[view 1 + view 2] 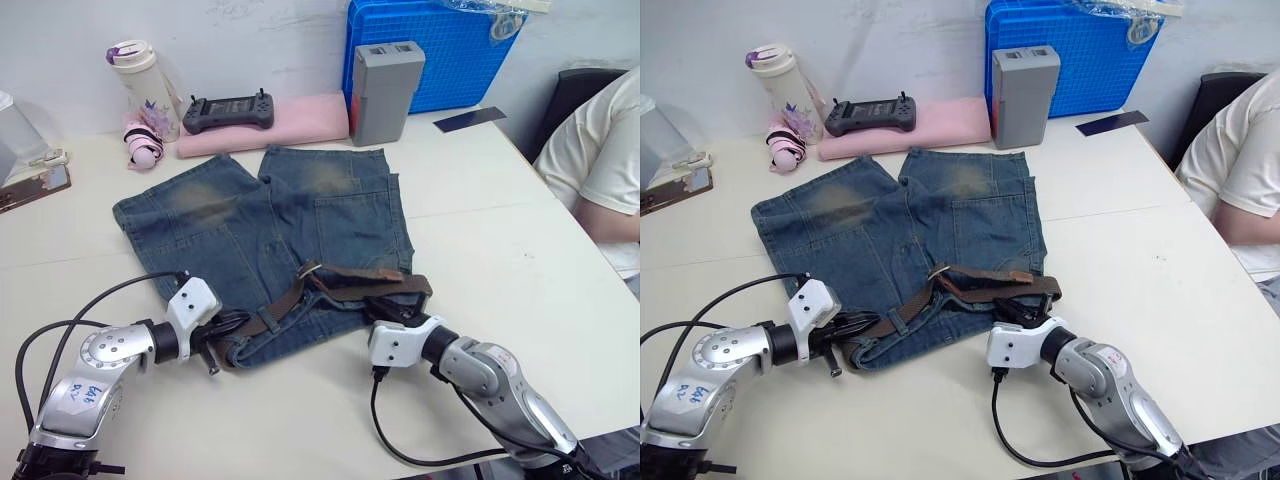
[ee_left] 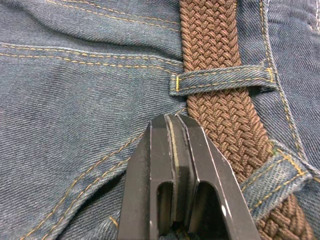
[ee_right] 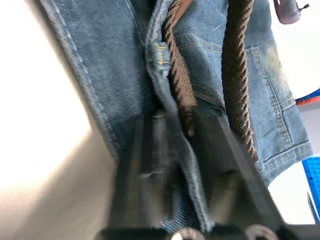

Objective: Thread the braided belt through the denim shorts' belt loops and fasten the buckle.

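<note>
belt (image 1: 345,283) on shorts (image 1: 260,240) near table (image 1: 500,250) edge.

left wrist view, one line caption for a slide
Shut left gripper beside a brown belt passing under a belt loop on denim shorts.

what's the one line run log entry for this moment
belt: braided belt under belt loop | left gripper: shut, on denim shorts | right gripper: open around waistband fold | buckle: belt tip through it
</note>
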Available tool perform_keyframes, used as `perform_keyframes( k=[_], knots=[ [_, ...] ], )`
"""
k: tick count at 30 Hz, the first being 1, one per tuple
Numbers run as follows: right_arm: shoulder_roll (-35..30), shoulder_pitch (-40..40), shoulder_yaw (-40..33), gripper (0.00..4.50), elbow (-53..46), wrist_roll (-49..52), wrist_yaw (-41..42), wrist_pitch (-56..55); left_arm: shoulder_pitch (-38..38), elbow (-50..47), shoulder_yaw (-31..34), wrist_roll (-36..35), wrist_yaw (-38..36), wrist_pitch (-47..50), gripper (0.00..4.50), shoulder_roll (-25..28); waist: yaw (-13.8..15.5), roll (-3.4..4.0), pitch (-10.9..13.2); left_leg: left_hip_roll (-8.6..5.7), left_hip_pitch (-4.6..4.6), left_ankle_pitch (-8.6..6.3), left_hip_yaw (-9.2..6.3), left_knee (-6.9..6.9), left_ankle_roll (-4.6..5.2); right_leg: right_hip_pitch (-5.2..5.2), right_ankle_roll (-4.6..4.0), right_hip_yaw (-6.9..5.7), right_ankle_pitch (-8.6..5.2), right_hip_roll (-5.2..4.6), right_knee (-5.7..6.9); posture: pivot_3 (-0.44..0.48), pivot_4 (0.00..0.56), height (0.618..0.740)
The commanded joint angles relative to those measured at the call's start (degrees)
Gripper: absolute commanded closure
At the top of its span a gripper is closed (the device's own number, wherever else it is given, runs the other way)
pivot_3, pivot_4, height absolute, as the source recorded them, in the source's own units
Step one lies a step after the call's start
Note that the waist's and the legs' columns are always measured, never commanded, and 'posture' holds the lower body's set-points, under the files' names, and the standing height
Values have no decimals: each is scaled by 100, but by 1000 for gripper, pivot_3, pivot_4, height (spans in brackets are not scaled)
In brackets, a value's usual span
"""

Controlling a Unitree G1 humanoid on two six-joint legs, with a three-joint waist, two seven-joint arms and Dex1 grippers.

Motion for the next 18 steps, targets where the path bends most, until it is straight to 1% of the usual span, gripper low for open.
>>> perform_keyframes(
  k=[1, 2, 9, 11, 12, 13, 14, 15, 16, 17, 18],
  knots=[
    [-76, -30, -209, 1945, -58, 41, 69, -12, 94, 89, 130, 9, -4, -12, 4500, 46, 0, 0, 0, 0, 0, 0, 0, 0, 0, 0, 0, 0, 0, 0, 0, 0, 150, 676],
    [-121, -37, -217, 1520, 36, -36, 22, -51, 105, 88, 125, 19, -19, -30, 4500, 58, -1, 0, 0, 0, 1, 0, 0, 0, 0, 1, 0, 0, 0, 0, 0, 0, 150, 676],
    [-102, -125, -110, 1520, 505, -175, 118, 108, 165, 76, 166, 46, -70, -119, 4500, 89, 1, -1, -1, 0, 2, 0, 0, 1, 0, 2, 0, 0, 0, 0, 0, 0, 150, 676],
    [-66, -103, -60, 2042, 646, -214, 147, 216, 192, 87, 201, 59, -81, -173, 4500, 105, 1, -3, -2, 0, 3, 0, 1, 3, 0, 4, 0, 0, 0, 0, 1, 0, 150, 676],
    [-29, -96, -50, 2164, 699, -190, 170, 296, 207, 91, 230, 61, -83, -195, 4500, 114, 1, -5, -3, 0, 4, 0, 1, 3, 0, 5, 0, 0, 0, 0, 2, 0, 150, 676],
    [-2, -104, -37, 2620, 731, -178, 180, 333, 222, 99, 262, 63, -82, -216, 4500, 121, 1, -8, -5, 0, 5, 0, 1, 4, 0, 6, 0, 1, 0, 0, 3, 0, 150, 676],
    [44, -122, -24, 3220, 729, -164, 185, 374, 234, 111, 306, 67, -71, -239, 4500, 126, 1, -19, -12, 0, 7, 0, 1, 5, 0, 7, 0, 1, 0, 0, 5, 0, 150, 676],
    [79, -145, -6, 3476, 716, -171, 184, 398, 244, 131, 346, 72, -60, -265, 4500, 132, 1, -24, -15, 0, 11, 0, 1, 5, 0, 10, 0, 1, 0, 0, 6, 0, 150, 676],
    [109, -158, 13, 3842, 694, -188, 174, 420, 257, 142, 388, 76, -52, -295, 4500, 137, 5, -31, -19, -1, 13, 0, 1, 11, 0, 14, -1, 1, 1, -1, 8, 0, 150, 676],
    [138, -166, 26, 4346, 681, -206, 174, 445, 266, 154, 423, 77, -55, -327, 4500, 142, 6, -31, -19, -1, 13, 1, 1, 13, -1, 14, -2, 1, 2, -1, 10, 0, 150, 676],
    [161, -172, 39, 4448, 676, -227, 173, 466, 281, 169, 467, 66, -71, -378, 4500, 144, 5, -31, -19, -1, 13, 1, 1, 14, -1, 13, -2, 1, 2, -1, 14, 0, 150, 676]
  ],
)
